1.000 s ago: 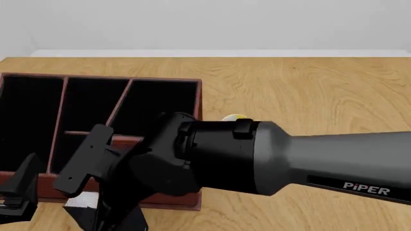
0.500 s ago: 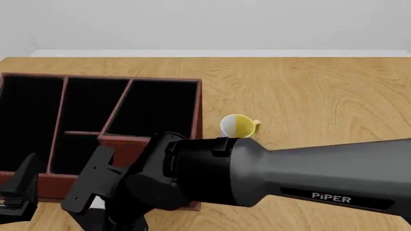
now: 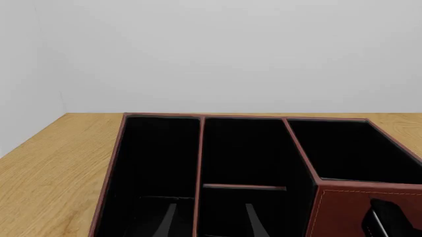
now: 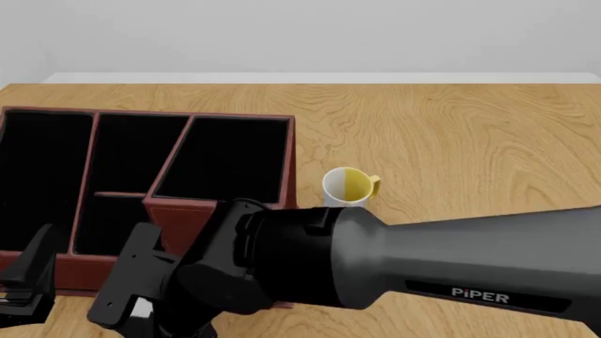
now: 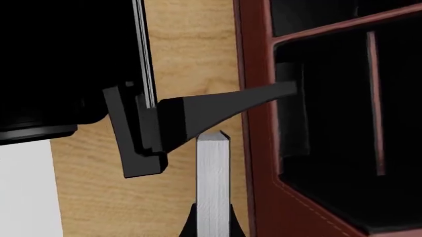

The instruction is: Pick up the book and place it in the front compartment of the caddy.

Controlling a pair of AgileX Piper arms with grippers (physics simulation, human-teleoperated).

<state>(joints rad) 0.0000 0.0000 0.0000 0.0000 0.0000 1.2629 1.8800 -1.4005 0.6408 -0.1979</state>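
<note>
— Right gripper first: from its own camera, the two dark fingertips are pinching the pale page edge of the book, which stands on edge between them.

— And where is the book compared with the box?

— Just outside it. In that same view the book hangs over bare table, just beside the caddy and its reddish outer wall, not over any compartment. A dark finger of the left gripper crosses in front of it.

— What does the left arm's camera show?

— Mostly the caddy's black compartments and red dividers. Two slim fingertips of the left gripper stand well apart at the near edge, with nothing between them. No book visible there.

— And from the front?

— The right arm fills the lower half and hides most of the action. A sliver of white book peeks out under the wrist, in front of the caddy's near wall. The left gripper sits low at the left edge. A white-and-yellow mug stands beside the caddy.

— So how far along?

— I'd say the pick-up is done: the book is gripped. What's left is carrying it over the near wall, lowering it into the front compartment and letting go.
</note>
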